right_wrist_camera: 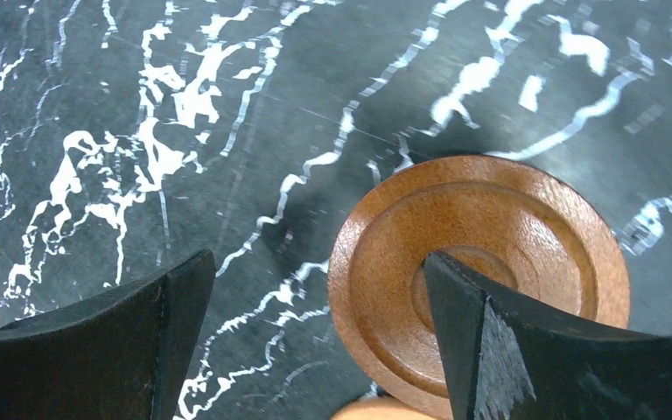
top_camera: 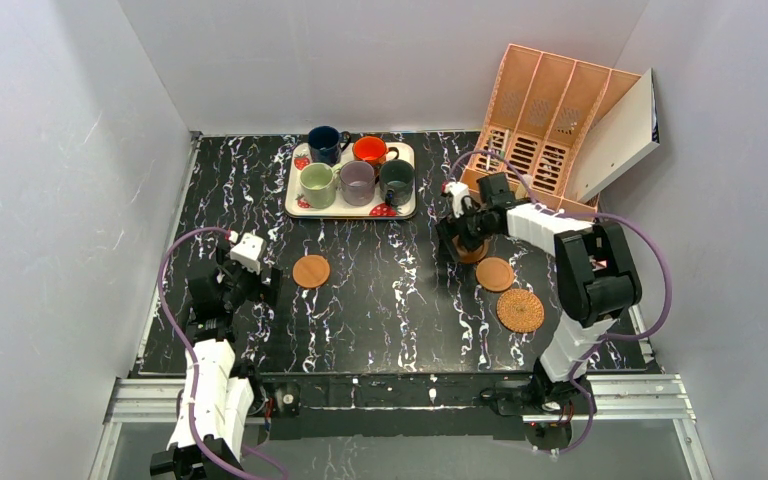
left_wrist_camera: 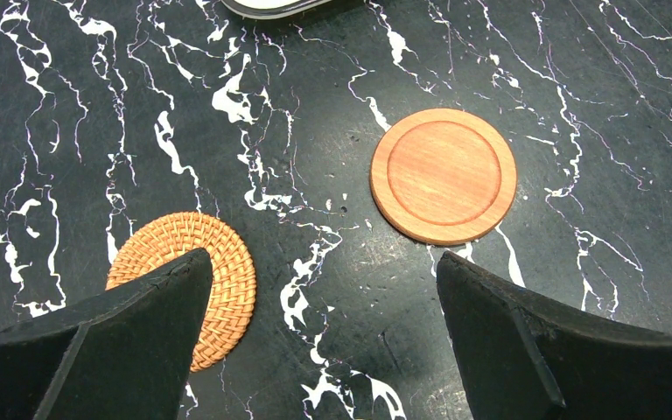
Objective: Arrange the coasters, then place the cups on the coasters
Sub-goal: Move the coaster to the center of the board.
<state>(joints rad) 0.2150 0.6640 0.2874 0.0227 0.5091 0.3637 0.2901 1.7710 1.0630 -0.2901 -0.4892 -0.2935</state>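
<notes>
Left tool (left_wrist_camera: 322, 262) and right tool (right_wrist_camera: 317, 262) gape empty — right over ringed coaster (right_wrist_camera: 507, 219) (to shift it, likely); cups (top_camera: 357, 183) on tray (top_camera: 350, 214).

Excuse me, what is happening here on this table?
A robot is laying out coasters. The left gripper, open, hovers over a woven coaster; the right gripper, open, is over a dark ringed coaster. Three more coasters lie on the table. All five cups wait on the tray, none on a coaster yet.
</notes>
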